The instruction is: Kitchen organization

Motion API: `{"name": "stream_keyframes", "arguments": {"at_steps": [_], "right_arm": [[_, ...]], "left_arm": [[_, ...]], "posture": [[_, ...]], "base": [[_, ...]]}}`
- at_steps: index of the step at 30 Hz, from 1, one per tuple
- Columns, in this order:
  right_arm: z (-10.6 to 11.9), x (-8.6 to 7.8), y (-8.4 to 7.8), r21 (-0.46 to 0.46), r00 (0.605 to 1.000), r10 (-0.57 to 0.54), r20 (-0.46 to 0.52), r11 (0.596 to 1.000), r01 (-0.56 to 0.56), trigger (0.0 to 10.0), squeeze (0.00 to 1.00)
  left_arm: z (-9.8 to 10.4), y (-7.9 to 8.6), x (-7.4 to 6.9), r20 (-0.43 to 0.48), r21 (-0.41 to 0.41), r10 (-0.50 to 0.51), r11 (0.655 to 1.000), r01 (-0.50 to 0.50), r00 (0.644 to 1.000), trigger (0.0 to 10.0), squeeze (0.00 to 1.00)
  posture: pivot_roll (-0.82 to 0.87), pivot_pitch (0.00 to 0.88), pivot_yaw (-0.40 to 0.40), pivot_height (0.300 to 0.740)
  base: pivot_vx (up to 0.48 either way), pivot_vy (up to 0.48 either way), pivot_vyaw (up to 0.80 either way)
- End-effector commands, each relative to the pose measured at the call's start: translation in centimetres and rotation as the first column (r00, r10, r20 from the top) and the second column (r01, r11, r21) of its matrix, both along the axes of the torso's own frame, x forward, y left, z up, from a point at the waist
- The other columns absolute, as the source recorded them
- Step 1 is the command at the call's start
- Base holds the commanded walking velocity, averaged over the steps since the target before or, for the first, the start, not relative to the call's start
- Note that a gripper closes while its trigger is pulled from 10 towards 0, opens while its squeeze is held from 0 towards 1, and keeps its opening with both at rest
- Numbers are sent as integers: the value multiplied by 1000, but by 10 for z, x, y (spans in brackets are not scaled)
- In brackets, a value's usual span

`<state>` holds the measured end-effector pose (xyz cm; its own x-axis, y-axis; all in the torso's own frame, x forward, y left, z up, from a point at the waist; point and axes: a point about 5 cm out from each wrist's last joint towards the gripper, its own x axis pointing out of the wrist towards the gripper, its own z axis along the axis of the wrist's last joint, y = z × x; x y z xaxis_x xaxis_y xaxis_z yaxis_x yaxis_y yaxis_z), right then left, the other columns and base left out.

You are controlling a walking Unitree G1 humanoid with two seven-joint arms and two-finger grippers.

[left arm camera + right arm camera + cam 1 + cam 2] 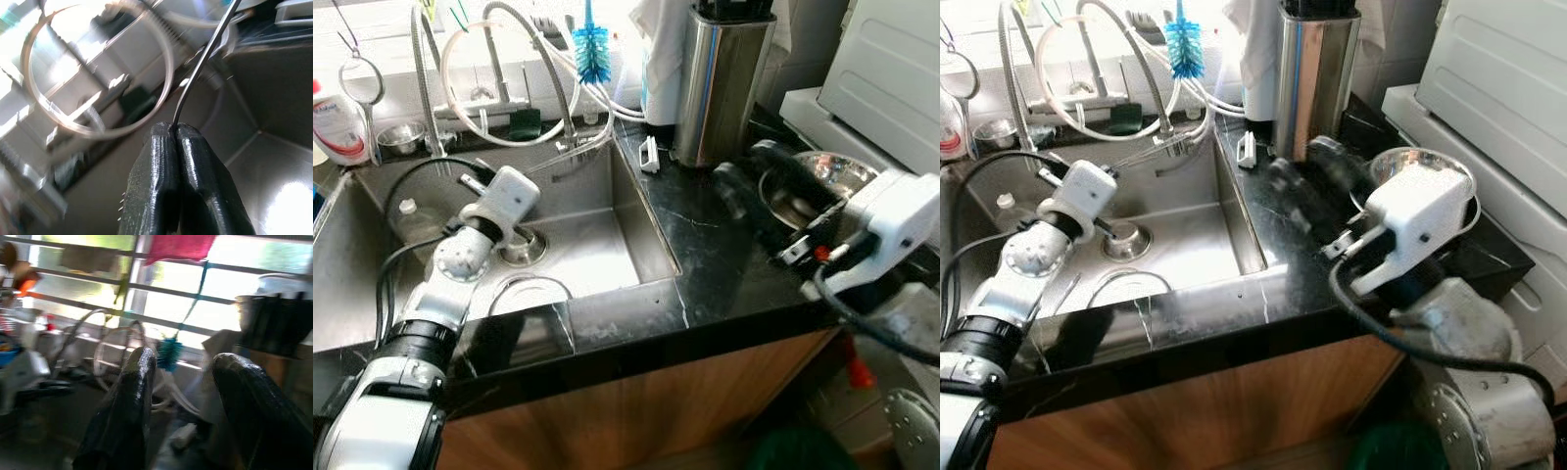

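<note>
2 silver arms of rounded, jointed segments, each ending in a boxy white wrist housing and trailed by looping black cables. On the left arm (450,284), a black ribbed collar between segments and a round silver joint cap below the housing; near the right arm's housing (1417,220), small red fittings and thin wires. Long black fingers on both: left gripper (176,128) with finely ridged, matte pads, right gripper (183,364) with 2 glossy, rounded fingers (127,406).

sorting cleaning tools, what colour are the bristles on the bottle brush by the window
Bright blue bristles on the bottle brush, clearest in the left eye view.
</note>
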<state>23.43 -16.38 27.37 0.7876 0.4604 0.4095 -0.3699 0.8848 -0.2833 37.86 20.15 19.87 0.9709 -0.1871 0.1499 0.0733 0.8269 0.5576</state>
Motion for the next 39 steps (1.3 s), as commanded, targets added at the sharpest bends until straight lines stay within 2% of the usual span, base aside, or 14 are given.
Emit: {"name": "stream_keyframes", "arguments": {"at_steps": [1, 6, 9, 16, 18, 21, 24, 25, 26, 27, 28, 29, 30, 39], "right_arm": [[4, 2, -11, 9, 994, -110, 23, 994, 109, 10000, 0], [-18, 2, -32, 48, 943, -330, -40, 942, 332, 10000, 0], [-28, 0, -39, 72, 924, -374, -82, 922, 380, 10000, 0], [-56, -1, -42, 63, 893, -418, -169, 899, 433, 10000, 0], [-68, -2, -42, 77, 875, -437, -209, 885, 460, 10000, 0], [-76, -3, -43, 79, 866, -442, -234, 879, 470, 10000, 0], [-80, -3, -43, 82, 861, -445, -245, 876, 476, 10000, 0], [-81, -3, -43, 84, 857, -450, -251, 872, 482, 10000, 0], [-83, -2, -44, 83, 852, -455, -257, 868, 489, 10000, 0], [-86, -2, -43, 83, 850, -456, -263, 867, 491, 10000, 0], [-87, -2, -43, 84, 850, -455, -265, 867, 490, 10000, 0], [-87, -2, -42, 80, 851, -454, -266, 869, 488, 10000, 0], [-87, -2, -42, 79, 851, -453, -267, 869, 488, 10000, 0], [-87, 0, -44, 76, 850, -457, -262, 868, 490, 10000, 0]], "left_arm": [[0, 10, 3, -39, -78, 35, 996, -38, 999, 10000, 0], [-9, 24, 1, -100, -217, 55, 973, -76, 993, 10000, 0], [-11, 28, 0, -103, -261, 56, 962, -82, 993, 10000, 0], [-26, 38, -4, -150, -367, 82, 921, -132, 985, 10000, 0], [-33, 42, -5, -212, -449, 84, 876, -174, 974, 10000, 0], [-40, 47, -6, -260, -413, 117, 884, -220, 959, 10000, 0], [-42, 46, -6, -272, -453, 104, 863, -223, 957, 10000, 0], [-43, 45, -6, -284, -449, 97, 866, -222, 954, 10000, 169], [-44, 45, -6, -291, -441, 93, 870, -220, 952, 10000, 192], [-46, 43, -7, -298, -440, 86, 872, -217, 951, 10000, 522], [-46, 43, -7, -302, -435, 86, 874, -218, 949, 10000, 522], [-47, 42, -7, -306, -435, 80, 875, -214, 949, 10000, 925], [-47, 41, -7, -308, -434, 76, 876, -211, 948, 10000, 1000], [-50, 40, -8, -319, -430, 73, 877, -213, 945, 10000, 1000]], "posture": [[9, 24, 46, 740], [2, 30, 42, 740], [2, 35, 38, 740], [3, 45, 37, 740], [1, 48, 36, 740], [3, 51, 35, 740], [4, 59, 34, 740], [4, 59, 35, 740], [4, 60, 34, 740], [4, 60, 33, 740], [4, 61, 33, 740], [4, 61, 32, 740], [3, 61, 30, 740], [2, 56, 24, 740]], "base": [[0, 0, 0], [0, 0, 0], [0, 0, 0], [0, 0, 0], [0, 0, 0], [0, 0, 0], [0, 0, 0], [0, 0, 0], [0, 0, 0], [0, 0, 0], [0, 0, 0], [0, 0, 0], [0, 0, 0], [0, 0, 0]]}}
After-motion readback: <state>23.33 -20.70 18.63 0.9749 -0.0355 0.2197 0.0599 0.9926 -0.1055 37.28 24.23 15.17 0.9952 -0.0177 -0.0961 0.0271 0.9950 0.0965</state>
